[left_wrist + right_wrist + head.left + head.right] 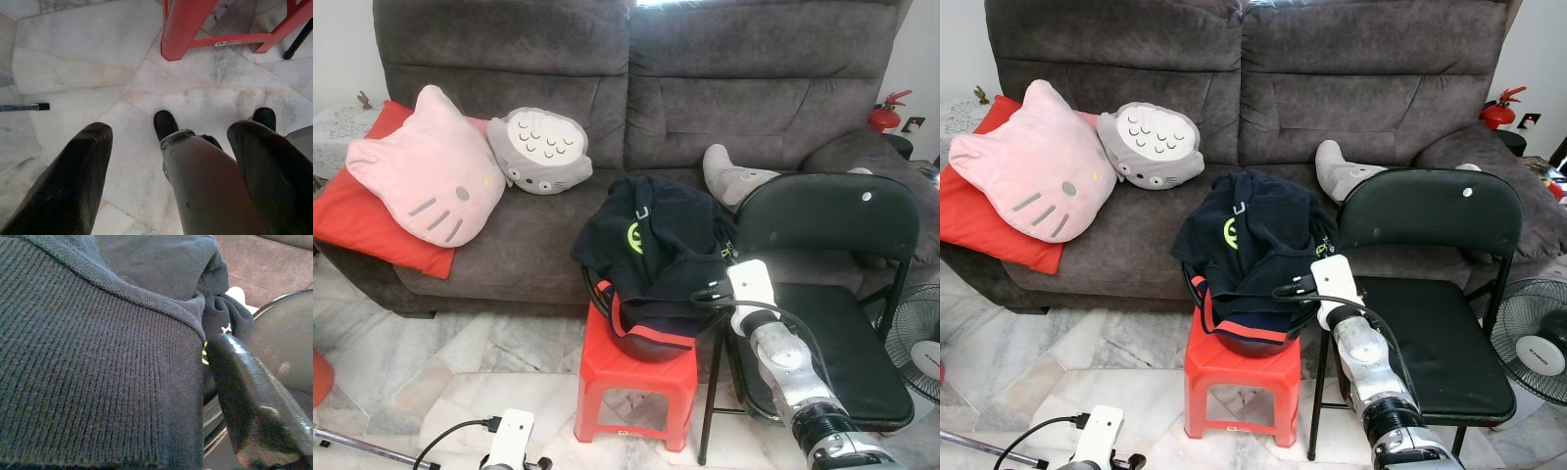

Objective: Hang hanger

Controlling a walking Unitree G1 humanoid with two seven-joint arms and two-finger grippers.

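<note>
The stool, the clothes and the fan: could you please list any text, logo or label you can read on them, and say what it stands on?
No word can be read.
Garment: a yellow-green round logo, no legible letters.
Stool: a small white label low on the front rail, too small to read.
Fan: a dark mark on the white hub, too blurred to read.
</note>
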